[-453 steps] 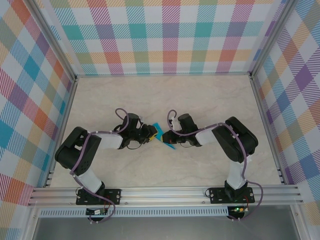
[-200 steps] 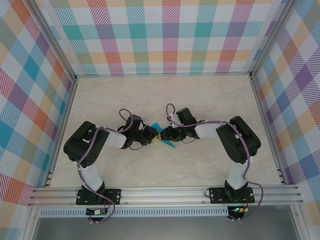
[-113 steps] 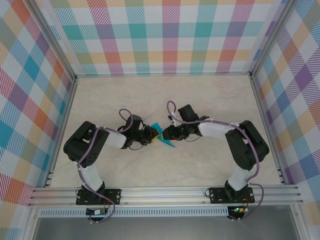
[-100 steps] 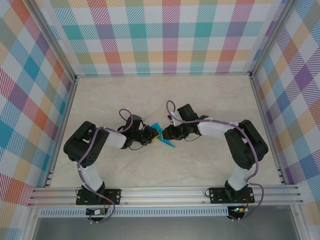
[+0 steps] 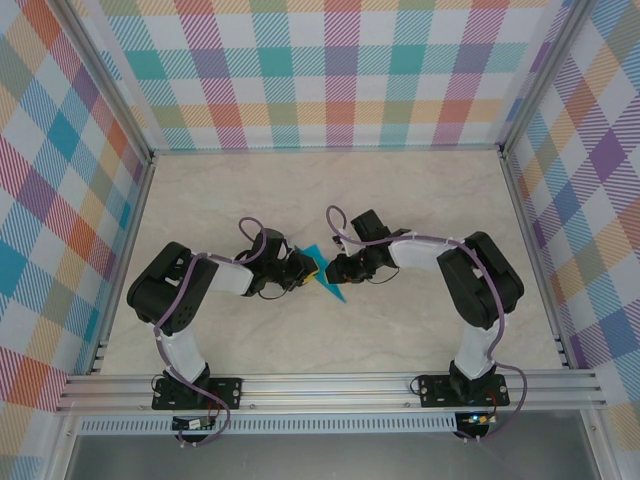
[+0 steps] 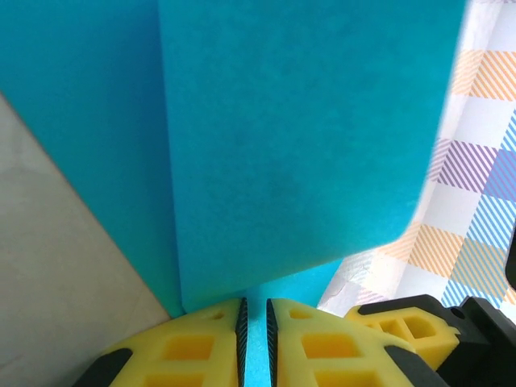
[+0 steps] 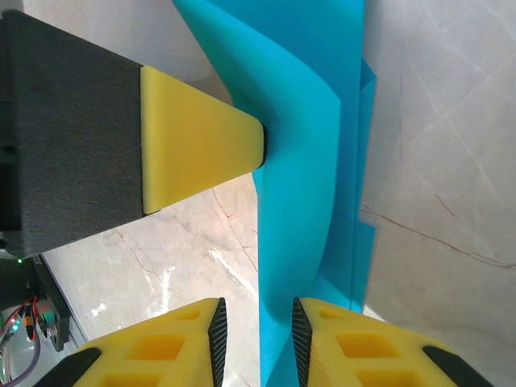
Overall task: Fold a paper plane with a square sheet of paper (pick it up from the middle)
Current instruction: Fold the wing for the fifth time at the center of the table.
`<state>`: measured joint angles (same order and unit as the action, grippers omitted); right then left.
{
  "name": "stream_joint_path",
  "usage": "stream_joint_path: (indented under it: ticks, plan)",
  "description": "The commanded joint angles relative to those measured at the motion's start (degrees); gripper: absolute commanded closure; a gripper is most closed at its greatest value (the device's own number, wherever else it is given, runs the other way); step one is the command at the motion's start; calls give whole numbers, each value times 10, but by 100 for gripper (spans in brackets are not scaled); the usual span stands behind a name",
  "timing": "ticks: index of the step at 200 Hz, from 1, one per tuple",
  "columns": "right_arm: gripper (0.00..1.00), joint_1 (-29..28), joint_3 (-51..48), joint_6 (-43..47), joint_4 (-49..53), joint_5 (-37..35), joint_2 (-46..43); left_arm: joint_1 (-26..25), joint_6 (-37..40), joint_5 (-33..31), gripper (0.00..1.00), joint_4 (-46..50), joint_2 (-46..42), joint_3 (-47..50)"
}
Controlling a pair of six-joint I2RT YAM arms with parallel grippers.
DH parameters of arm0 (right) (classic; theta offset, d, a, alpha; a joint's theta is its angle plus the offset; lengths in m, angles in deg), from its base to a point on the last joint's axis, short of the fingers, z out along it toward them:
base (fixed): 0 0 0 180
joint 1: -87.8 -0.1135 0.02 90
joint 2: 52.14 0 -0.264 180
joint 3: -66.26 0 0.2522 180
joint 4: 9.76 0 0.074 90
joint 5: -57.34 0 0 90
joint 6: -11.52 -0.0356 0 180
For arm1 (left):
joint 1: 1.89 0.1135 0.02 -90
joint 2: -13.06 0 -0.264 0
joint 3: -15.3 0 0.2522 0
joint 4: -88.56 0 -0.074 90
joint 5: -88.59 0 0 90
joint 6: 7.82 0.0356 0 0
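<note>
The teal-blue paper [image 5: 328, 282] is folded into a narrow pointed shape and held off the table between both grippers. My left gripper [image 5: 308, 270] is shut on it. In the left wrist view its jaws [image 6: 255, 322] pinch a thin strip of the paper [image 6: 298, 145], and a broad flap spreads out above them. My right gripper [image 5: 334, 270] is open. In the right wrist view its jaws [image 7: 256, 339] stand on either side of the paper's [image 7: 306, 161] curved fold, which leans on the right-hand pad. One yellow finger [image 7: 197, 137] of the left gripper presses the paper from the left.
The marble-patterned table [image 5: 400, 200] is walled by plaid panels on three sides. An aluminium rail [image 5: 330, 388] carrying both arm bases runs along the near edge. A yellow finger [image 6: 403, 314] of the right gripper sits close beside the left jaws.
The right arm has swung its elbow and brought its gripper closer in against the paper. The paper's point now hangs slightly further to the left. The left gripper keeps its hold.
</note>
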<state>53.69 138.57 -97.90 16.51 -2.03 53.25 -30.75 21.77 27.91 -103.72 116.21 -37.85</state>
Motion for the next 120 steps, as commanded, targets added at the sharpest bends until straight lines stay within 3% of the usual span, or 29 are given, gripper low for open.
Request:
stream_joint_path:
  ticks: [1, 67, 120]
  plan:
    - [68, 2, 14, 16, 18, 0, 10, -8, 10, -26, 84, 49, 17, -2]
    - [64, 2, -10, -27, -11, -33, -43, -8, 11, -25, 84, 64, 27, -15]
    - [65, -6, 10, -25, -1, -8, -11, -8, 12, -25, 85, 71, 28, -19]
